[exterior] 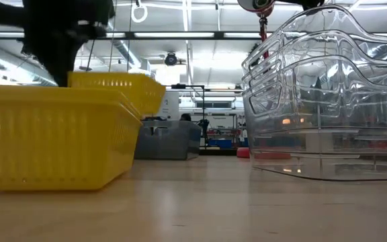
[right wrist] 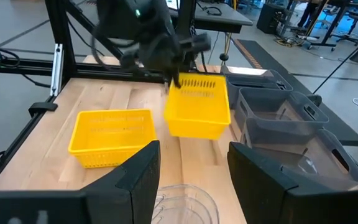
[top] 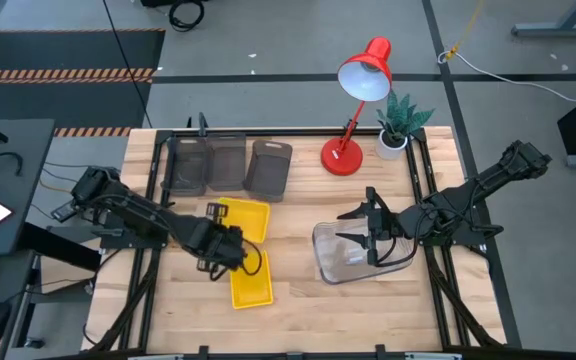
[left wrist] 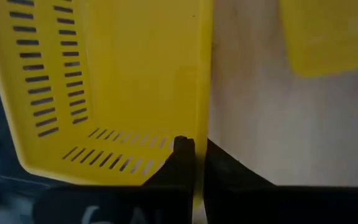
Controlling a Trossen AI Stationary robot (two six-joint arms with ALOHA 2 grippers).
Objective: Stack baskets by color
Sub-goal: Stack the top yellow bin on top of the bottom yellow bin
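Left gripper (top: 230,246) clamped on yellow basket's (top: 240,220) rim | second yellow basket (top: 251,281) empty | right gripper (top: 366,232) part open over nested clear baskets (top: 353,265)

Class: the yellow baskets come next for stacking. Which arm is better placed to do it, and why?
The left. Its gripper is shut on a yellow basket's rim, while the right gripper hovers open over the clear baskets.

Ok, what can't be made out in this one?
- Third yellow basket: only two yellow baskets show; in the high view the left gripper, shut on one's wall, covers where they meet.
- Low view: its fingertips are just a dark blur at the farther yellow basket's rim.
- Clear baskets: overlapping see-through rims make the count unsure; the open right gripper partly covers them from above.
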